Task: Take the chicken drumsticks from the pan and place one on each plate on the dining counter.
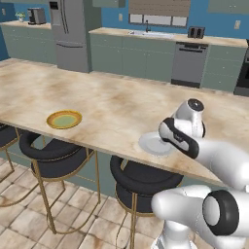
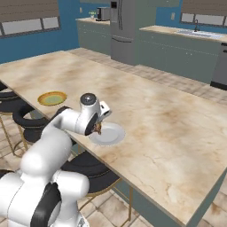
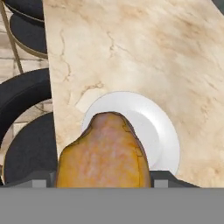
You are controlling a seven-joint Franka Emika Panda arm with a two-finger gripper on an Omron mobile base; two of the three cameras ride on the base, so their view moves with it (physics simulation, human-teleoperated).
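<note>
A yellow plate (image 1: 64,119) sits far to the left on the island counter (image 1: 112,97), near the edge above the black stools (image 1: 51,153). Well apart to its right lies the white plate (image 1: 151,144), also close to the edge. Over that plate hangs the gripper (image 2: 98,127), clamped on a golden-brown drumstick (image 3: 103,153), which hovers just above the white plate's near side, not yet set down
</note>
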